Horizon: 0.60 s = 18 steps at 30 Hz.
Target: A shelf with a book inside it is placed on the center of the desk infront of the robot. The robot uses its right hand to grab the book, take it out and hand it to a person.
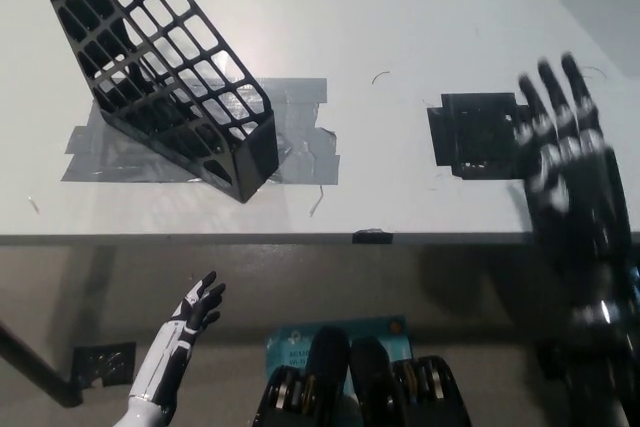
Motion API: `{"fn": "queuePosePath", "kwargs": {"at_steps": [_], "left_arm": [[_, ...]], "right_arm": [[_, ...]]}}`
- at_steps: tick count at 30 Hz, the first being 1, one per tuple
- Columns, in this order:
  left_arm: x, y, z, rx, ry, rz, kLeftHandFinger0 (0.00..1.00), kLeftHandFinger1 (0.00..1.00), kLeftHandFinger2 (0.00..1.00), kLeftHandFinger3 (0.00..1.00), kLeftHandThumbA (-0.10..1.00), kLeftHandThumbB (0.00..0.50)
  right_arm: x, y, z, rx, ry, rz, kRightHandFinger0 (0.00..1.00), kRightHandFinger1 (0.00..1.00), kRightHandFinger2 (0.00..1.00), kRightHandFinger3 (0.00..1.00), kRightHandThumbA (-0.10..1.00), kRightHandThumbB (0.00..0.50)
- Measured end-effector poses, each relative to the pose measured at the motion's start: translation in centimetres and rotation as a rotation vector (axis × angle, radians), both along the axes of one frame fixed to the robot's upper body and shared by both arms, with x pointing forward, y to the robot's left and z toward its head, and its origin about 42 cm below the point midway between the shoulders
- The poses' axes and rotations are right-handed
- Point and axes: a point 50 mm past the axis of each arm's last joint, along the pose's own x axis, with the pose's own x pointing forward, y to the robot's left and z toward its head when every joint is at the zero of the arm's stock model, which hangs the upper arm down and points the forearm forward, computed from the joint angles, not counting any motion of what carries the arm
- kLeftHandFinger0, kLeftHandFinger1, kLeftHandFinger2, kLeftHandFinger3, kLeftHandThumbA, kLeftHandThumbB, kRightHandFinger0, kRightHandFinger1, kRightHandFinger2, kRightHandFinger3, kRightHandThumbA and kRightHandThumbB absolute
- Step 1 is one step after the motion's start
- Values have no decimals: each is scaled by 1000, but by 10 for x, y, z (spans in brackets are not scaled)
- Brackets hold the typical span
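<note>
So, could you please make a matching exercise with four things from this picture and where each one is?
Things:
1. black mesh shelf
2. grey tape
3. left robot hand
4. right robot hand

Places:
a. at the right edge of the picture, open, beside a black square patch
b. flat on the desk, under the shelf
c. upper left of the desk, standing on the tape
d. lower left, below the desk edge, open

Pairs: 1-c, 2-b, 3-d, 4-a
</note>
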Motion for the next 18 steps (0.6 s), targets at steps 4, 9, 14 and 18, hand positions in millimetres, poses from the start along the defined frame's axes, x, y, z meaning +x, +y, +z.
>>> {"fn": "queuePosePath", "kwargs": {"at_steps": [4, 9, 14, 18], "left_arm": [[2, 1, 2, 1, -6, 0, 1000, 1000, 1000, 1000, 1000, 263], [0, 1, 1, -1, -3, 0, 1000, 1000, 1000, 1000, 1000, 255], [-5, 2, -2, -2, 4, -3, 1000, 1000, 1000, 1000, 1000, 245], [-9, 2, -5, -2, 12, -2, 1000, 1000, 1000, 1000, 1000, 247]], "right_arm": [[-36, -5, -27, -143, 61, 17, 1000, 1000, 1000, 1000, 1000, 400], [-53, -13, -70, -291, 192, 24, 1000, 1000, 1000, 1000, 1000, 315], [-50, -13, -114, -427, 328, 57, 1000, 1000, 1000, 1000, 1000, 227], [-48, -9, -122, -465, 342, 75, 1000, 1000, 1000, 1000, 1000, 201]]}}
